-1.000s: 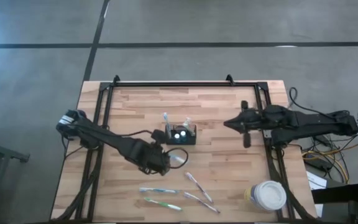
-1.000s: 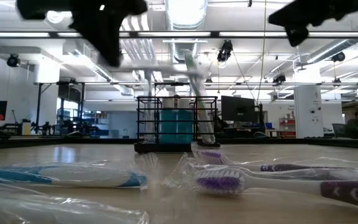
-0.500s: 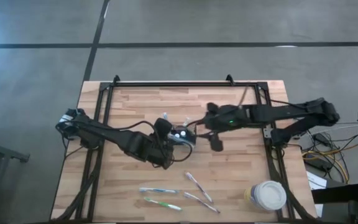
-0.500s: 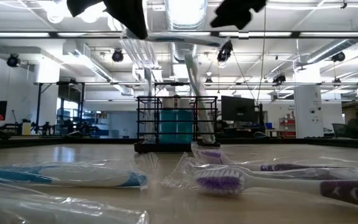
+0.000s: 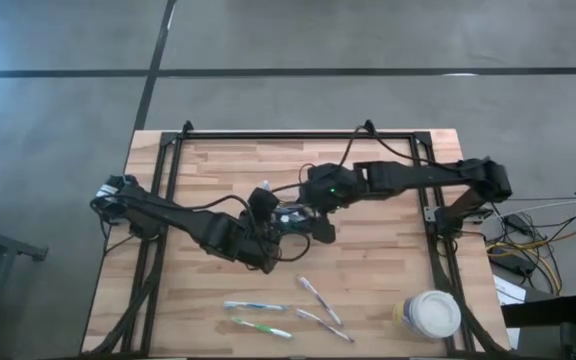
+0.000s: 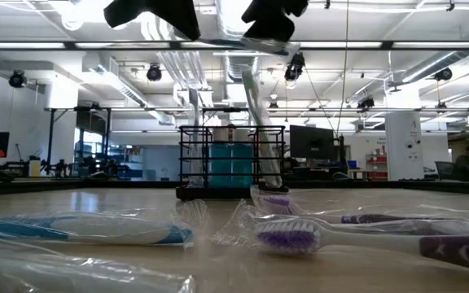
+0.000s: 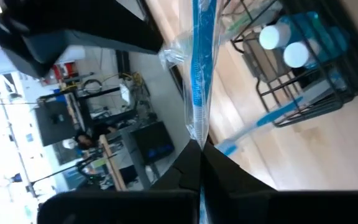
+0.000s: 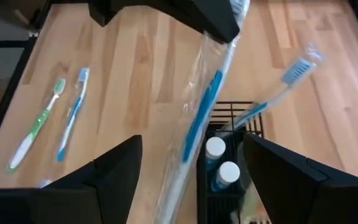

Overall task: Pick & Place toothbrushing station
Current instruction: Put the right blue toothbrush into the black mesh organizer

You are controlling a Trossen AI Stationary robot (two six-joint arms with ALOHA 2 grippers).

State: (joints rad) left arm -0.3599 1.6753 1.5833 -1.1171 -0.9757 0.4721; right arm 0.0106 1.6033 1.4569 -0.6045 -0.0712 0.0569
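The black wire-mesh caddy (image 5: 293, 216) stands mid-table, holding two white-capped tubes (image 8: 221, 158) and a blue toothbrush (image 8: 272, 93) that leans on its rim. Above it my left gripper (image 7: 201, 158) is shut on a clear-wrapped blue toothbrush (image 8: 199, 121). My right gripper (image 8: 192, 142) is open, with one finger on each side of that wrapped brush and not touching it. In the high view the two grippers meet over the caddy, the left (image 5: 271, 222) and the right (image 5: 318, 222). Several wrapped toothbrushes (image 5: 253, 306) lie flat near the table's front edge. My left gripper pinches one end of the wrapped blue toothbrush (image 7: 199, 134) between its two shut fingers. The fingers lie at a steep angle to the brush. It is lifted clear above the caddy and reaches out past the fingertips toward my right gripper. Which end of the brush this is does not show.
A large cup with a white lid (image 5: 433, 312) stands at the front right corner. A black frame (image 5: 298, 135) runs along the table's far edge and down both sides. Bare wood lies left of the caddy and along the far edge.
My right gripper has swung from the table's right side toward the left, to the caddy and the left gripper, and has opened on the way. My left gripper has carried the wrapped blue toothbrush up and toward the far edge, over the caddy.
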